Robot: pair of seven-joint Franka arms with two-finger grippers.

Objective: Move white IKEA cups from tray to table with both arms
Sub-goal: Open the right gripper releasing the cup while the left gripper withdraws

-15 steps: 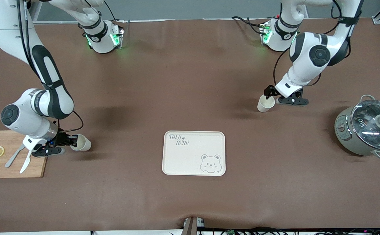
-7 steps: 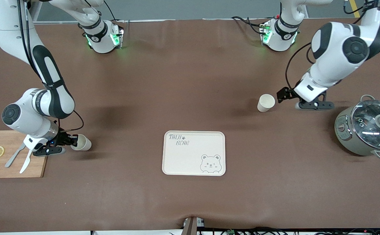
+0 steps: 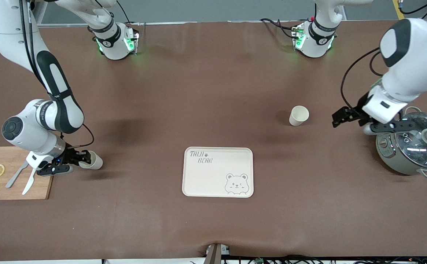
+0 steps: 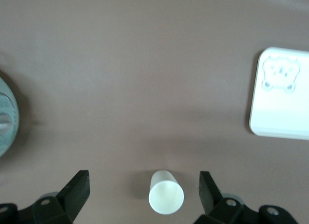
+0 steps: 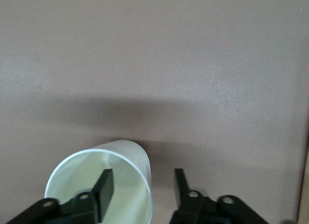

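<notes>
One white cup [image 3: 299, 115] stands upright on the brown table, toward the left arm's end. My left gripper [image 3: 337, 119] hangs open over the table between that cup and the pot. The left wrist view shows the cup [image 4: 166, 198] apart from the gripper [image 4: 144, 189], lined up with the gap between its wide jaws. A second white cup [image 3: 94, 161] is beside the cutting board at the right arm's end. My right gripper [image 3: 84, 158] straddles that cup's wall. One finger [image 5: 104, 189] is inside the cup [image 5: 126, 161], the other outside. The right gripper [image 5: 143, 186] is open.
A cream bear tray [image 3: 202, 179] lies mid-table, nearer to the front camera than both cups. A grey-green pot [image 3: 411, 148] with a glass lid sits at the left arm's end, just under the left arm's wrist. A wooden cutting board [image 3: 41, 185] carries lemon slices and cutlery.
My left gripper has drawn away from its cup toward the pot, leaving the cup standing. My right gripper's jaws have parted from the second cup's wall.
</notes>
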